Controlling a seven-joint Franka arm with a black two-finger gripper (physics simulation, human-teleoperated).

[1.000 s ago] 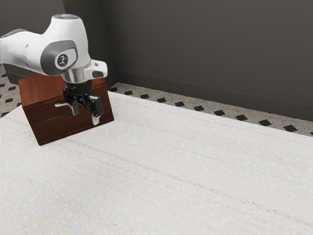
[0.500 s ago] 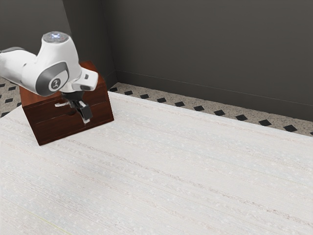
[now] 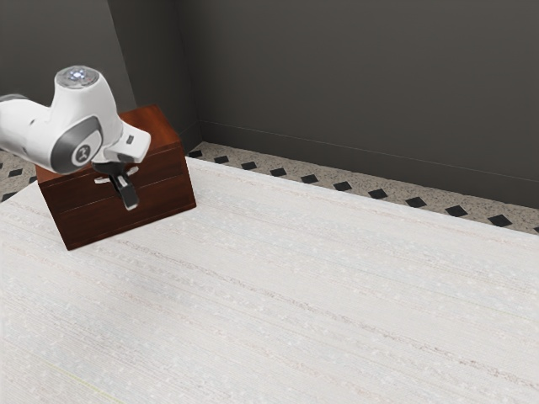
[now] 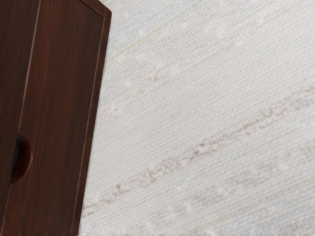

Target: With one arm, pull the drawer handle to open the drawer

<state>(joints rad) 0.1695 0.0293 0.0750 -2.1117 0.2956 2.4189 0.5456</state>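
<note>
At the near edge you have bare pale bench (image 3: 320, 320). Farther back, at the exterior view's left, the dark wooden drawer box (image 3: 164, 195) sits on it. Your claw (image 3: 126, 192) hangs before its face, just beside the pale handle (image 3: 104, 179); you cannot tell whether the claw is open or closed. Your wrist view adds the grained front panel (image 4: 59, 123) close up. Behind lie checkered floor (image 3: 354, 181) and grey wall (image 3: 354, 76).

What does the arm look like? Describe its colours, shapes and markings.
The arm has glossy white, rounded shells. A grey round cap on its side bears a small white mark, and a grey disc with pale dots tops the joint. The gripper is black.
</note>
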